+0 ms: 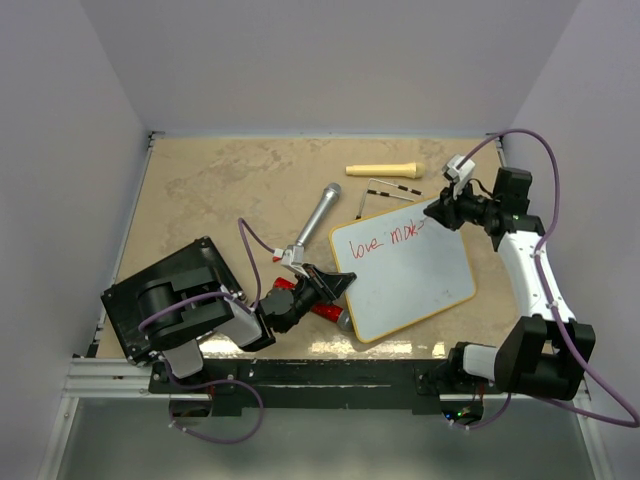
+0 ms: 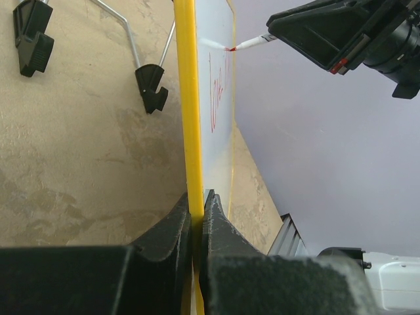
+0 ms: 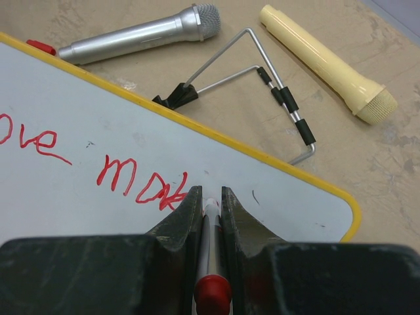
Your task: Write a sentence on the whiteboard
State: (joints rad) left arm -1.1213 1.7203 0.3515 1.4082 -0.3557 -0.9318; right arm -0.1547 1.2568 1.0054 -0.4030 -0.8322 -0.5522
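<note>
The whiteboard point(image 1: 410, 278) lies tilted at mid-table, with a yellowish frame point(image 2: 187, 118). Red words "love mak" point(image 1: 385, 240) run along its top; they also show in the right wrist view point(image 3: 131, 177). My left gripper point(image 1: 335, 283) is shut on the board's left edge point(image 2: 195, 210). My right gripper point(image 1: 437, 210) is shut on a red-capped marker point(image 3: 211, 262), tip down on the board just right of the last letter. The marker tip point(image 2: 231, 48) touches the board in the left wrist view.
A silver microphone point(image 1: 318, 214) lies left of the board, a cream microphone point(image 1: 382, 169) behind it. Wire feet point(image 3: 262, 85) stick out from the board's far edge. A red tool point(image 1: 300, 298) and a black flat box point(image 1: 175, 300) sit at near left.
</note>
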